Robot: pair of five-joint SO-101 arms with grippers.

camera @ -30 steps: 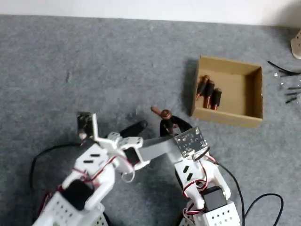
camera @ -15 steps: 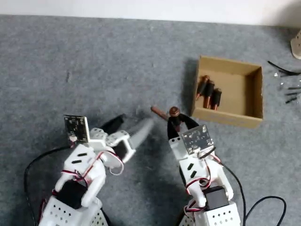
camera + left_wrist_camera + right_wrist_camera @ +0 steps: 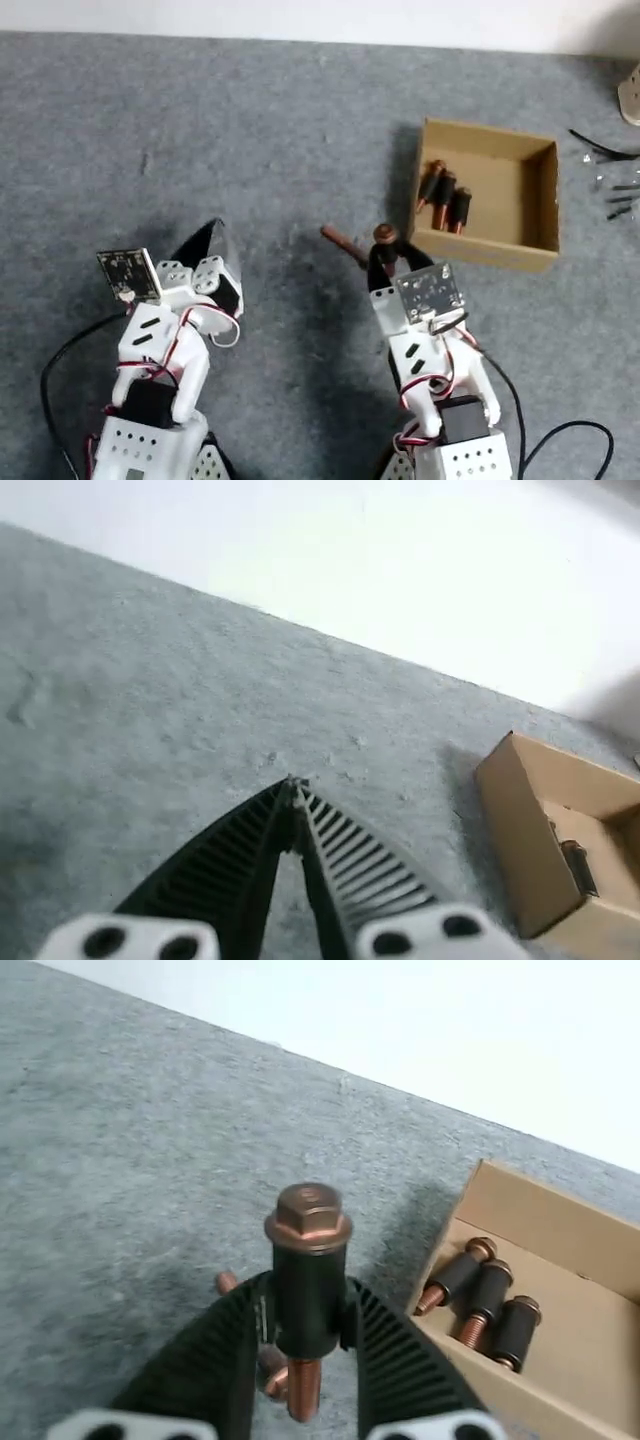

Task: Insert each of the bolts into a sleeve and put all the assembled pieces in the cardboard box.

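Your high camera looks steeply down over the grey surface [image 3: 300, 120]; each wrist camera sits low, close, facing forward; all three catch the cardboard box [image 3: 480, 250].

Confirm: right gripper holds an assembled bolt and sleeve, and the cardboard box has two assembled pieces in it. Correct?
Wrong count: the cardboard box has three assembled pieces in it, not two, per the right wrist view. The right gripper does hold an assembled bolt and sleeve.

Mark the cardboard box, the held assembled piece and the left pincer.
cardboard box [image 3: 480, 250], high view, front outer wall.
assembled piece [image 3: 308, 1295], right wrist view, black sleeve's middle.
left pincer [image 3: 293, 783], left wrist view, where its tips meet.
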